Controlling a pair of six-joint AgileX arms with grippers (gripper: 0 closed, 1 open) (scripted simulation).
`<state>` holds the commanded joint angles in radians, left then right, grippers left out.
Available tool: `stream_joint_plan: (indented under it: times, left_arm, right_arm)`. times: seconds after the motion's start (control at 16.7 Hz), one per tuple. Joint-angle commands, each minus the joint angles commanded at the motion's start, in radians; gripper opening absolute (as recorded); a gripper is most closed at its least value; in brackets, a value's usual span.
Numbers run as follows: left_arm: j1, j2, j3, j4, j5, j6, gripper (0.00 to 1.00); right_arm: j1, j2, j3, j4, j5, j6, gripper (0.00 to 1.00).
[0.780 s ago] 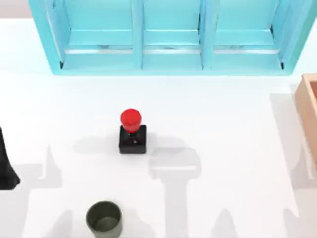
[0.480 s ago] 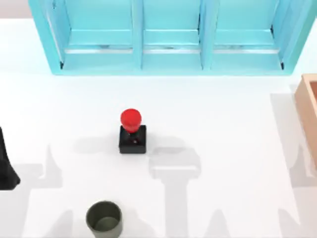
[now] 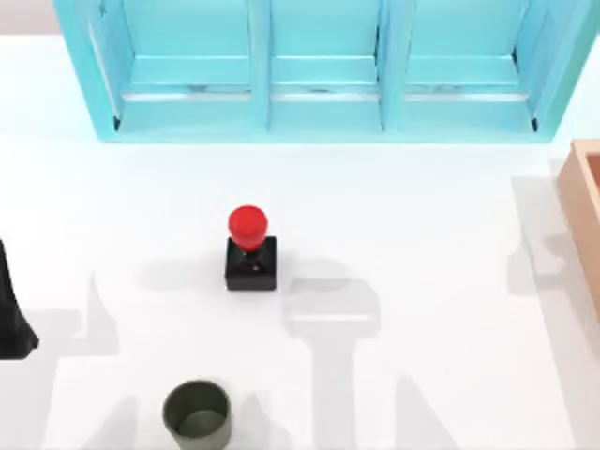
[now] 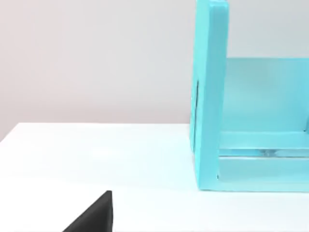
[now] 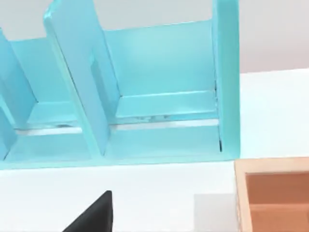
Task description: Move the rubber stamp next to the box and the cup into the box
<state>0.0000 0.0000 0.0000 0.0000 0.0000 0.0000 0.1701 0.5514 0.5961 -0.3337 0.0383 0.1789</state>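
The small rubber stamp point(image 3: 250, 253), a black square block base with a glossy red round knob on top, stands upright near the middle of the white table point(image 3: 422, 225), touched by nothing. The small dark olive-green cylindrical cup point(image 3: 197, 413), handleless and thick-rimmed, stands upright near the table's front edge, left of and nearer than the stamp, and well apart from it. The light tan-peach wooden box point(image 3: 583, 211) with thick flat walls sits at the table's right edge, cut off by the top view's border and far from both stamp and cup; in the right wrist view a corner of it point(image 5: 270, 193) lies just in front of the big turquoise shelf unit point(image 3: 319, 66) that runs along the back of the table. Part of the left arm point(image 3: 11, 314) shows as a dark shape at the table's left edge, well away from the stamp and cup. How the jaws of either gripper stand cannot be told: each wrist view gives just a black wedge at its lower border.
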Motion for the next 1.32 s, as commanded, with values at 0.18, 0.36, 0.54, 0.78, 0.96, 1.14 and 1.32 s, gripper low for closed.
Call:
stream_joint_plan:
  times: [0.18, 0.36, 0.54, 0.78, 0.96, 1.14, 1.32]
  left_arm:
    - [0.000, 0.000, 0.000, 0.000, 0.000, 0.000, 1.00]
    - [0.000, 0.000, 0.000, 0.000, 0.000, 0.000, 1.00]
    - [0.000, 0.000, 0.000, 0.000, 0.000, 0.000, 1.00]
    - [0.000, 0.000, 0.000, 0.000, 0.000, 0.000, 1.00]
    - [0.000, 0.000, 0.000, 0.000, 0.000, 0.000, 1.00]
    - [0.000, 0.000, 0.000, 0.000, 0.000, 0.000, 1.00]
    - [0.000, 0.000, 0.000, 0.000, 0.000, 0.000, 1.00]
  right_arm:
    - [0.089, 0.281, 0.303, -0.172, 0.018, 0.091, 1.00]
    - [0.186, 0.589, 0.634, -0.359, 0.038, 0.191, 1.00]
    - [0.287, 0.907, 0.975, -0.554, 0.057, 0.295, 1.00]
    - [0.420, 1.319, 1.417, -0.807, 0.081, 0.429, 1.00]
    - [0.511, 1.600, 1.720, -0.979, 0.097, 0.520, 1.00]
    - [0.588, 1.837, 1.975, -1.125, 0.109, 0.596, 1.00]
    - [0.647, 2.017, 2.169, -1.235, 0.119, 0.654, 1.00]
